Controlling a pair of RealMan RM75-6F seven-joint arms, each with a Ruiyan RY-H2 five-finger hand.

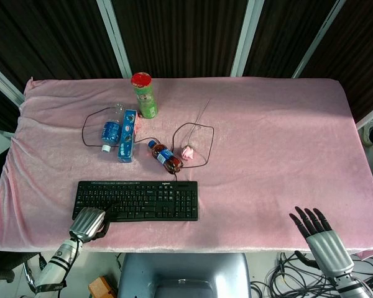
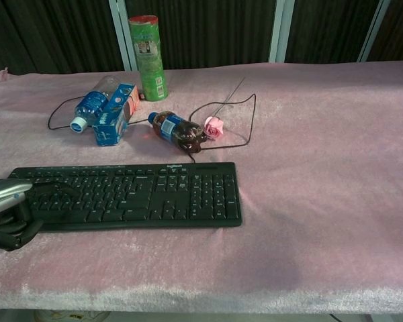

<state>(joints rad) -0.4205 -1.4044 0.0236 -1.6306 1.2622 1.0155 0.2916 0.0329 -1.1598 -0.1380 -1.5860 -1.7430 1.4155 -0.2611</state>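
A black keyboard [image 1: 135, 200] [image 2: 134, 194] lies flat near the table's front edge. My left hand [image 1: 89, 223] [image 2: 7, 215] is at its front-left corner, fingers curled in against the edge and one digit lying over the keys, gripping that corner. My right hand [image 1: 317, 231] hovers at the front right edge of the table with its fingers spread and nothing in it; the chest view does not show it.
Behind the keyboard lie a cola bottle [image 1: 166, 156] [image 2: 176, 129], a pink rose [image 1: 188, 151] [image 2: 214, 127], a blue box [image 1: 128, 135] [image 2: 116, 114] and a water bottle [image 1: 110, 130] [image 2: 91, 107]. A green can [image 1: 145, 95] [image 2: 148, 57] stands upright. A black cable [image 1: 199, 127] loops among them on the pink cloth [image 1: 280, 136].
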